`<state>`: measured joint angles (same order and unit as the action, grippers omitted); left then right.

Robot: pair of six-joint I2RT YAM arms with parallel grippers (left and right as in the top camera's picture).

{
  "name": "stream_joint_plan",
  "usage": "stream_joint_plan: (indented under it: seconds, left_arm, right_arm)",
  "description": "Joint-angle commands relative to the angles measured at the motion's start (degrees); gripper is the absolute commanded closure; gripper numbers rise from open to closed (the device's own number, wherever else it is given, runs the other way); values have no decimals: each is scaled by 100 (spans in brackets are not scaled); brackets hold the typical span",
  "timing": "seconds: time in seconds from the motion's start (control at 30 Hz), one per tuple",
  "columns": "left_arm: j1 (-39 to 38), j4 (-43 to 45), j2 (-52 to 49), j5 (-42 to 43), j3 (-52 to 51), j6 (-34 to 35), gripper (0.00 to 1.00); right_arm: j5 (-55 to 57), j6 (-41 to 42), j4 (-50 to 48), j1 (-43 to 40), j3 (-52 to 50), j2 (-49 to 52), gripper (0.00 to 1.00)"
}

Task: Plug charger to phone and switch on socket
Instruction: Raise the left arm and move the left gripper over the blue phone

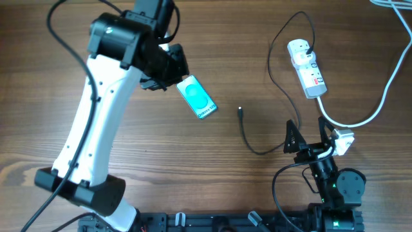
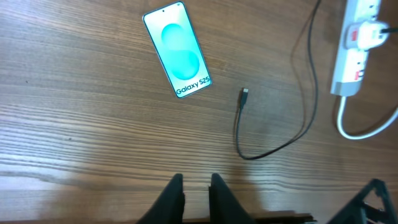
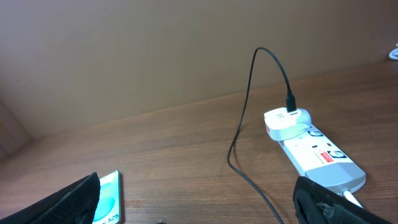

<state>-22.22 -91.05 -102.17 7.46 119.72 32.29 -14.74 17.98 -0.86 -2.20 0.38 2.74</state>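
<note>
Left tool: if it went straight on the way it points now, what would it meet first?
Probably the bare table; further along that line lies the phone, with the cable plug off to the side. Depth is unclear.

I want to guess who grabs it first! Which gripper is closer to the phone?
Left. The left gripper is close to the phone, by its upper-left end in the overhead view. The right gripper is far off, beyond the charger plug.
</note>
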Motion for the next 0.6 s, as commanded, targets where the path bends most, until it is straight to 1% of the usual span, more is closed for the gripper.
stream_joint_plan:
  seconds: [0.0,0.03,0.07,0.17,0.2,0.27,0.3,0.57]
  left_arm:
    - [-144,39,-343,-160,-28,164,78]
    - [-151,35,-400,-157,-28,164,72]
    - [-153,33,-468,-160,-28,164,60]
    - [-153,37,-605,-160,-28,164,45]
    - [-153,37,-640,-160,-28,164,29]
    - [-153,37,-721,-157,-33,164,4]
    - [-151,42,-748,-160,-46,164,0]
    - [-153,439,-769,-160,-472,170,0]
  right_arm:
    - [57,20,-26,-17,-9,-4,0]
    - [57,20,-26,-17,-9,-4,0]
    - [57,22,-26,-17,-9,-4,0]
    - [57,22,-26,-17,-9,-4,0]
    - [57,22,-26,-17,-9,-4,0]
    - [57,22,-26,-17,-9,-4,0]
    - [57,22,-26,-17,-9,-4,0]
    - [57,22,-26,-17,-9,-4,0]
